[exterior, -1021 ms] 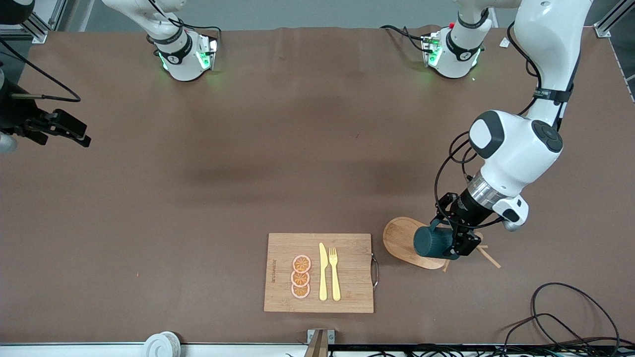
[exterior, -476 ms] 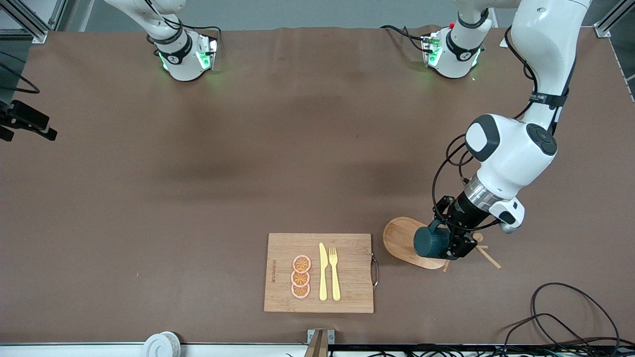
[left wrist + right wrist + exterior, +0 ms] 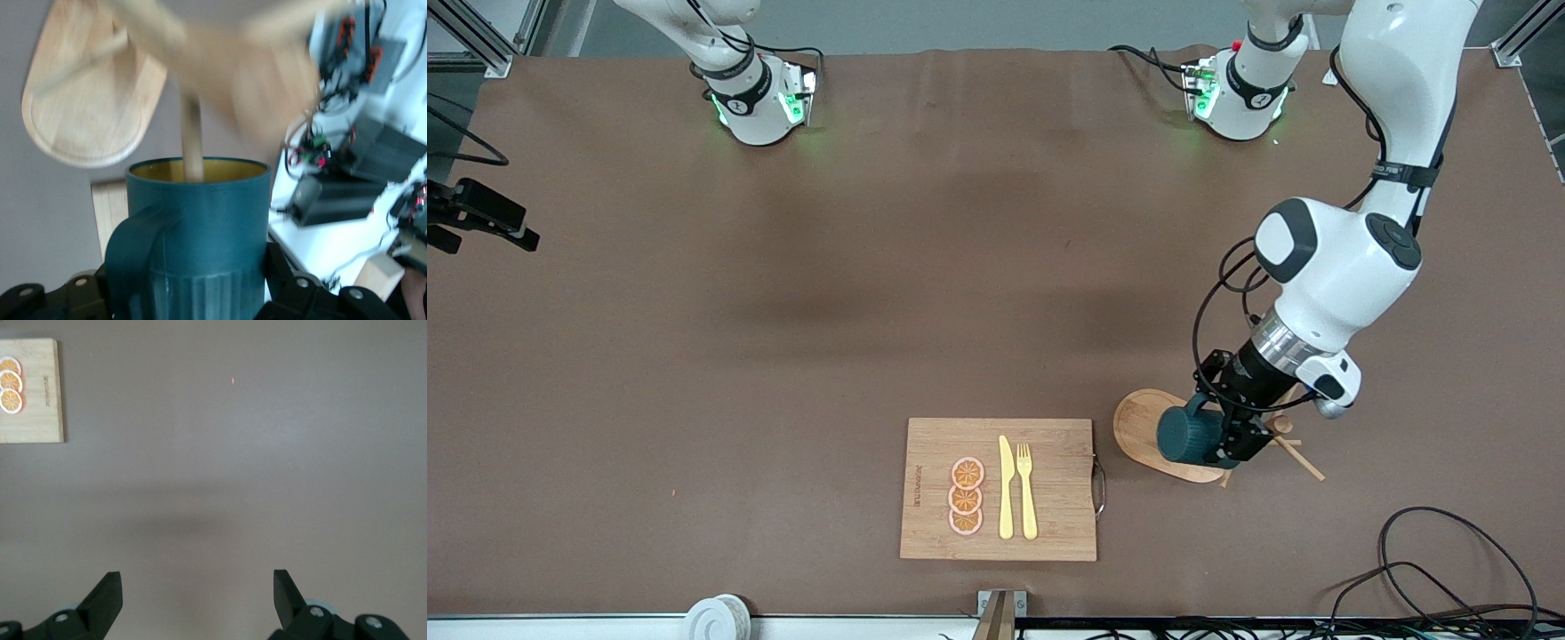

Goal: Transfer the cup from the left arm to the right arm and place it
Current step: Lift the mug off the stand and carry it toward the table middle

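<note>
The cup (image 3: 1185,436) is dark teal, ribbed, with a loop handle and a yellow inside. My left gripper (image 3: 1234,435) is shut on it and holds it on its side over an oval wooden base (image 3: 1138,420) with thin wooden pegs (image 3: 1296,455). In the left wrist view the cup (image 3: 200,220) fills the space between the fingers of the left gripper (image 3: 195,293), and a wooden peg (image 3: 192,137) reaches into its mouth. My right gripper (image 3: 482,218) hangs open and empty over the right arm's end of the table; the right wrist view (image 3: 197,587) shows only bare table between its fingers.
A wooden cutting board (image 3: 1054,524) lies near the front edge beside the oval base, with three orange slices (image 3: 966,496), a yellow knife (image 3: 1005,487) and a fork (image 3: 1027,489) on it. Black cables (image 3: 1449,560) lie at the left arm's front corner.
My left gripper has carried the cup a little toward the right arm's end. My right gripper drew back toward the table's end, then edged in slightly.
</note>
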Controlling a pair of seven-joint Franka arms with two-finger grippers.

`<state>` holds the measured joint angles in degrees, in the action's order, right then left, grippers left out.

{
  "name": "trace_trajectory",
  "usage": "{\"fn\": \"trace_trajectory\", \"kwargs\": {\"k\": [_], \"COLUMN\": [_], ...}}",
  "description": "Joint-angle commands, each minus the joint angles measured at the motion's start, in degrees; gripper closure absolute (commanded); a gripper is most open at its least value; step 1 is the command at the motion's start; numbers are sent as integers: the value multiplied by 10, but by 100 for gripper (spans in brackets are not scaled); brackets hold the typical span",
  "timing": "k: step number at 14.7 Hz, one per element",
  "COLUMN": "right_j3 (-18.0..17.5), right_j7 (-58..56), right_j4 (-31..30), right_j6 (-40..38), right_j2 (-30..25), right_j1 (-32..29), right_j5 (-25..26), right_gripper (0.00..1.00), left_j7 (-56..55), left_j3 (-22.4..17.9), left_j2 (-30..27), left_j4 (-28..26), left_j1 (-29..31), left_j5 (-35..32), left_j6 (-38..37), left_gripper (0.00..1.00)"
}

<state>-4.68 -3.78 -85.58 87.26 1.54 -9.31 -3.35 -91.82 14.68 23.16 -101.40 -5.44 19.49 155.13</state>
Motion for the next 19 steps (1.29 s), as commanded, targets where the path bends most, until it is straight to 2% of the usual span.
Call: {"fn": "trace_trajectory", "kwargs": {"k": [1,4,6,8,11,14,16,19], "right_j3": [-1,5,4,5,5,4,4,4], "right_j7": [9,7,6,8,9,12,12,13], "right_j4": [9,8,8,8,8,5,3,2], "right_j6": [-17,-23,-22,-20,-12,-10,-10,-11], "right_j2": [1,-2,0,3,17,20,26,34], "right_j1": [3,-10,-39,-49,-58,-58,-55,-52], "right_j5": [4,4,4,4,5,4,4,4], "right_gripper": [0,0,0,0,0,0,0,0], "left_j7": [-7,-7,-10,-33,-113,-195,-223,-231], "left_j3": [15,26,25,24,24,20,23,18], "left_j2": [-43,-53,-50,-41,-20,23,53,108], "left_j4": [3,4,8,17,19,25,52,97], "left_j1": [-5,-45,-90,-131,-187,-250,-278,-346], "left_j5": [-3,-23,-67,-160,-331,-503,-615,-715], "left_j6": [-56,-60,-60,-60,-61,-62,-99,-185], "left_gripper": [43,42,43,46,46,46,46,46]}}
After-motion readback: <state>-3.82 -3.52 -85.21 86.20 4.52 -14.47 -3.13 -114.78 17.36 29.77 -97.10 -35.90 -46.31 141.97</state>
